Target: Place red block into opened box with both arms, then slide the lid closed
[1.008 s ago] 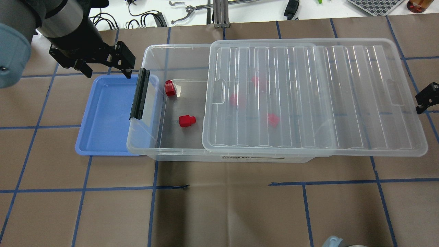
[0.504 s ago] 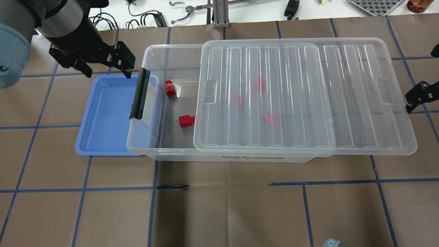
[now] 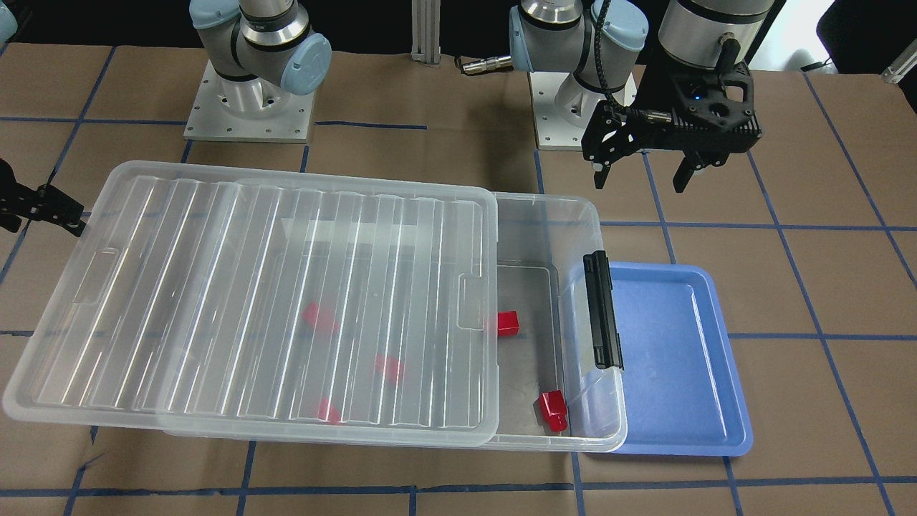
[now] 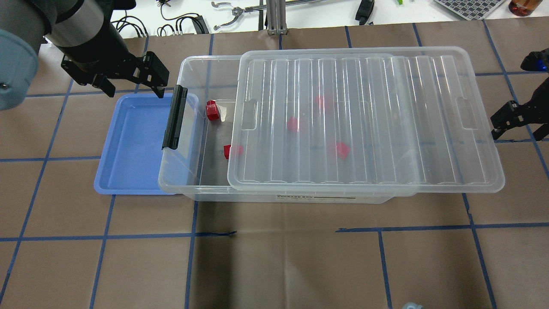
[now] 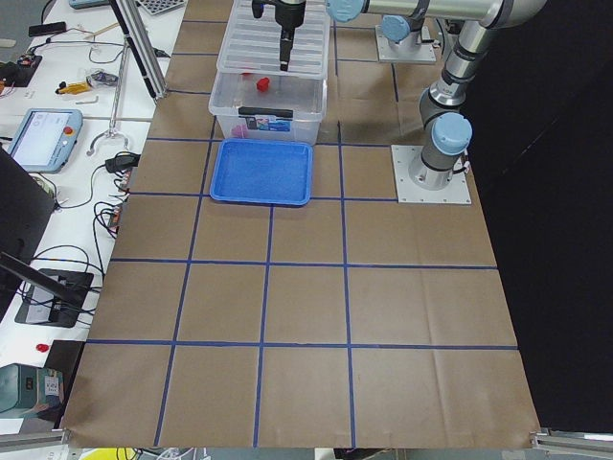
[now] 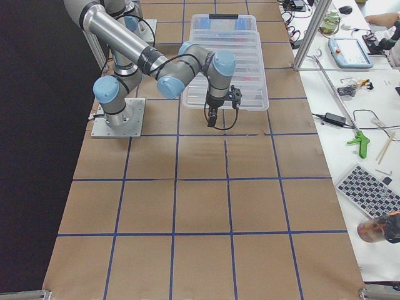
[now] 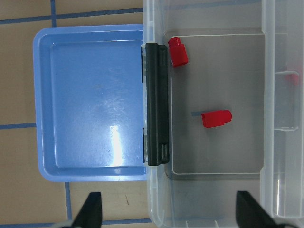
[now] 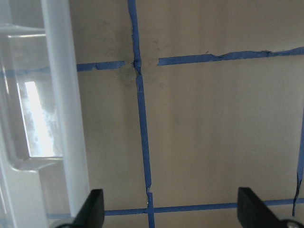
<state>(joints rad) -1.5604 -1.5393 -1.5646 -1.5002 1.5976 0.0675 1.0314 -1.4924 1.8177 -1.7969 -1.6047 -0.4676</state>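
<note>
The clear box [image 4: 188, 77] holds several red blocks. One red block [image 4: 212, 110] lies uncovered near the black clip [image 4: 173, 116]. Another red block [image 4: 231, 151] is half under the lid's edge. The ridged clear lid [image 4: 364, 120] covers most of the box and overhangs its right end. My right gripper [image 4: 519, 128] is open at the lid's right short edge, which shows by one fingertip [image 8: 95, 209] in the right wrist view. My left gripper [image 4: 135, 92] hangs open and empty above the blue tray's far corner, next to the clip.
An empty blue tray [image 4: 133, 146] sits against the box's clip end, partly under its rim. Brown paper with blue tape lines covers the table. Cables and tools lie along the white far edge [image 4: 240, 17]. The arm bases [image 3: 247, 107] stand behind the box.
The lid has slid left across the box, now half covering one red block. My right gripper moved left along with the lid's right edge. The left arm has not moved.
</note>
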